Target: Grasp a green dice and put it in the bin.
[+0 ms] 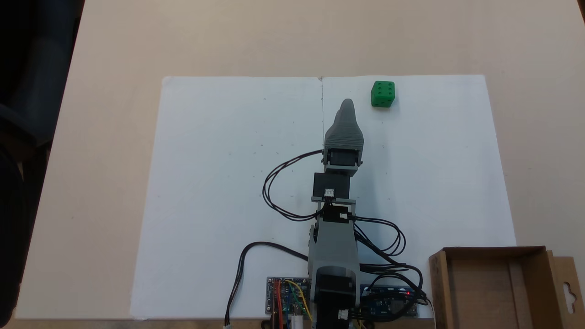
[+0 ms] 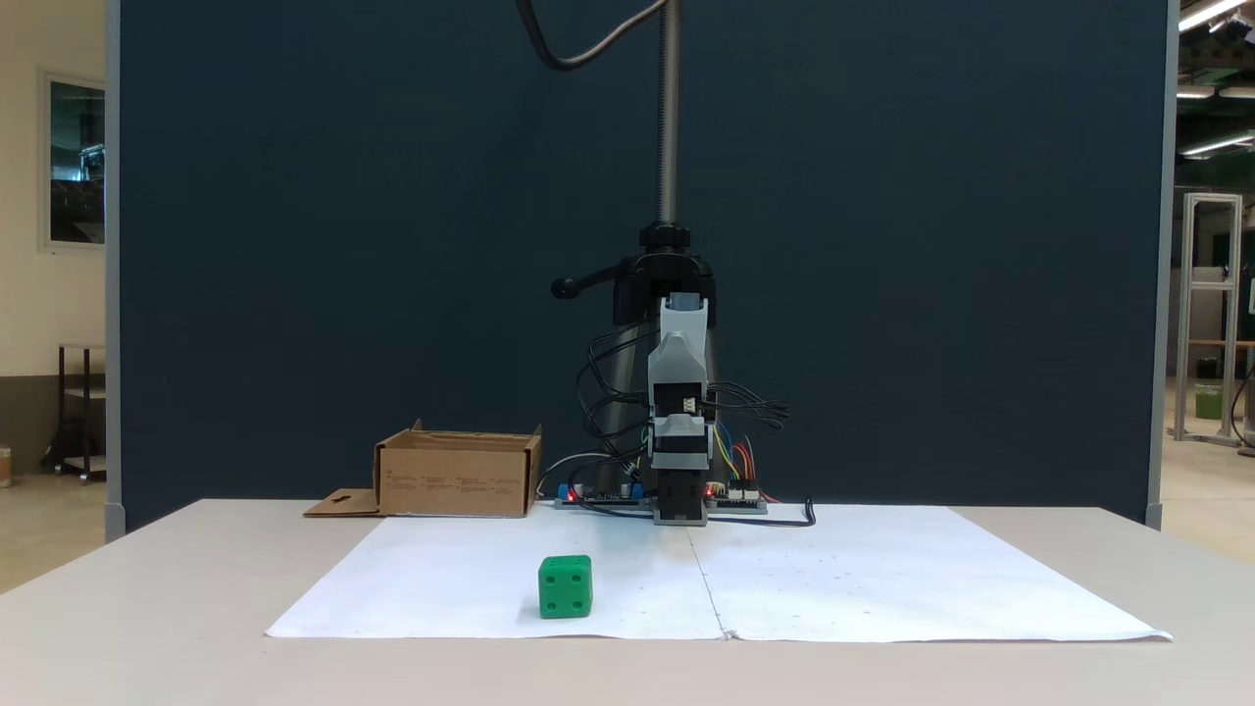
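Observation:
The green dice sits on the white paper near its far edge, right of centre, in a fixed view, and close to the paper's front edge, left of centre, in the other fixed view. My gripper points toward the far edge, empty, its grey jaws partly open. It stands a short way left of the dice and slightly nearer the arm's base, not touching it. The bin, a brown cardboard box with a hang-hole flap, stands beside the arm's base. It appears left of the arm in the other fixed view.
A white paper sheet covers the beige table. Circuit boards and looping black cables lie around the arm's base. A camera stand pole rises behind the arm, in front of a dark blue partition.

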Robot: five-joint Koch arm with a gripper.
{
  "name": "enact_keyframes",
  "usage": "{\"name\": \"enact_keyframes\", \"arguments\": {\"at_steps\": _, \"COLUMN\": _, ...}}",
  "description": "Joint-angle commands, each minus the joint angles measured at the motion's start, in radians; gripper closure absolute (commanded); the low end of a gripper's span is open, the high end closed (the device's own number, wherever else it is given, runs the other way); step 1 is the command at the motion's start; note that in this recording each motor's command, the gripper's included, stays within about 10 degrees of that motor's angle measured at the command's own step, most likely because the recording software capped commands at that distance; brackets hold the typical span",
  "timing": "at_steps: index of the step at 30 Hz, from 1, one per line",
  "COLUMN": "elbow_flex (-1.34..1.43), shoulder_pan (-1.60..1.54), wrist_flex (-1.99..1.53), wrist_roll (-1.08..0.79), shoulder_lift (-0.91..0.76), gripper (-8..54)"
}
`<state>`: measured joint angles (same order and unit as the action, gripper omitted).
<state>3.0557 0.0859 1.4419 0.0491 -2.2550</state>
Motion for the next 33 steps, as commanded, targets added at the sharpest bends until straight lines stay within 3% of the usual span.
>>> {"name": "enact_keyframes", "arguments": {"at_steps": 1, "elbow_flex": 0.074, "shoulder_pan": 0.017, "wrist_flex": 0.014, "wrist_roll": -0.075, "shoulder_lift": -0.11, "gripper": 2.5}}
{"name": "enact_keyframes", "arguments": {"at_steps": 18, "elbow_flex": 0.067, "shoulder_pan": 0.006, "wrist_flex": -0.018, "wrist_roll": -0.155, "shoulder_lift": -0.11, "gripper": 2.6}}
{"name": "enact_keyframes", "arguments": {"at_steps": 27, "elbow_flex": -0.078, "shoulder_pan": 0.041, "wrist_flex": -0.319, "wrist_roll": -0.158, "shoulder_lift": -0.114, "gripper": 3.3}}
{"name": "enact_keyframes", "arguments": {"at_steps": 33, "elbow_flex": -0.311, "shoulder_pan": 0.08, "wrist_flex": -0.75, "wrist_roll": -0.158, "shoulder_lift": -0.114, "gripper": 3.3}}
